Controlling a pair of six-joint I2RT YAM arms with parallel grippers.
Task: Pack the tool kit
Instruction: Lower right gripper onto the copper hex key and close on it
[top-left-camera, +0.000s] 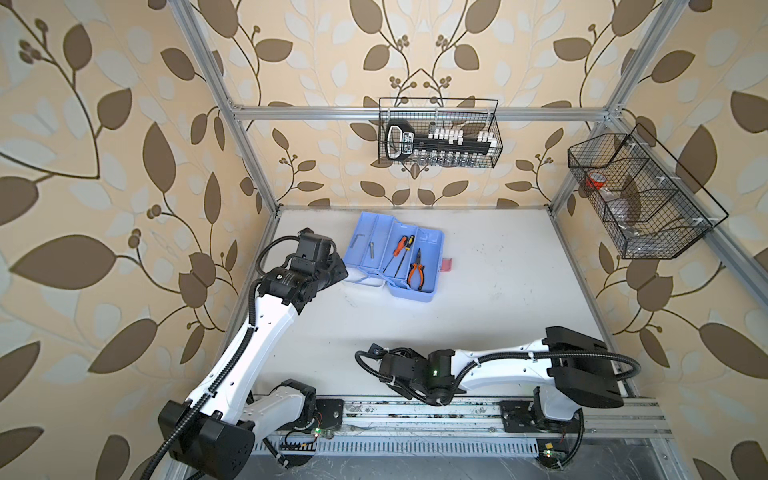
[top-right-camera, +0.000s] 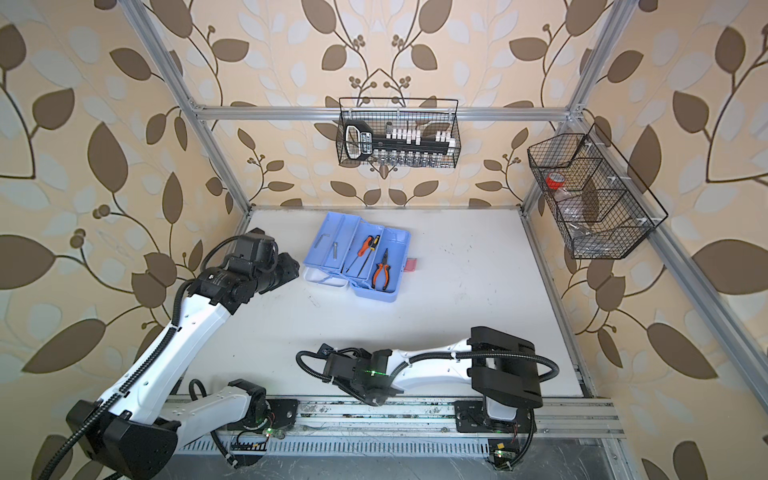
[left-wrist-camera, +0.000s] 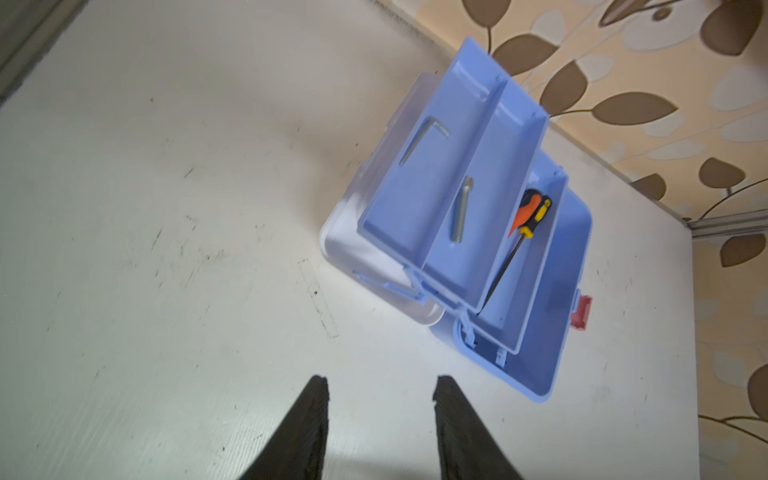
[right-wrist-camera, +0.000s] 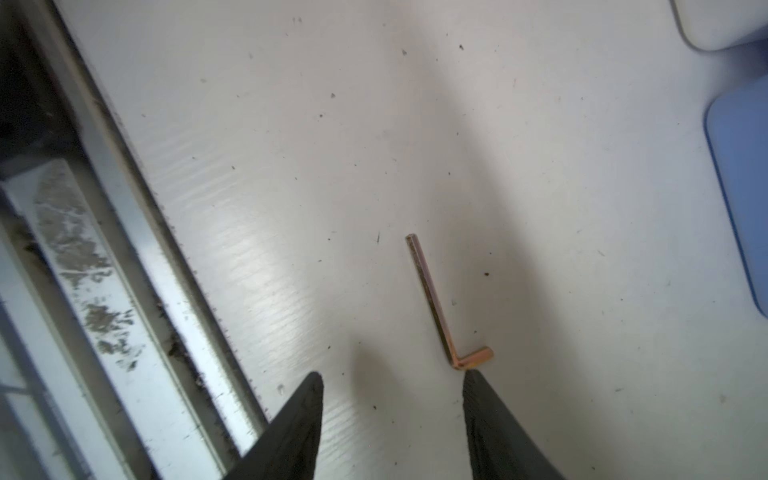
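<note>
While my left gripper (left-wrist-camera: 381, 380) hung parted and empty over the bare table (left-wrist-camera: 166, 208) beside the tool kit (top-left-camera: 432, 255), the case stood fanned open, its white lid (top-left-camera: 365, 281) lying under the leftmost tray (top-left-camera: 365, 224). Packed inside were a hex key (top-left-camera: 358, 240), a bolt (top-left-camera: 371, 249), two screwdrivers (top-left-camera: 402, 248) and orange-black pliers (top-left-camera: 415, 272); the red latch (top-left-camera: 446, 264) was undone. My right gripper (right-wrist-camera: 393, 374), likewise spread and holding nothing, hovered near the front rail (right-wrist-camera: 124, 208), one fingertip just beside a loose hex key (right-wrist-camera: 432, 299) on the table. I judged the packing mostly done, with that key and the closing left. The socket holder (top-left-camera: 440, 143) in the wire basket (top-left-camera: 494, 124) bore a label too small to read.
</note>
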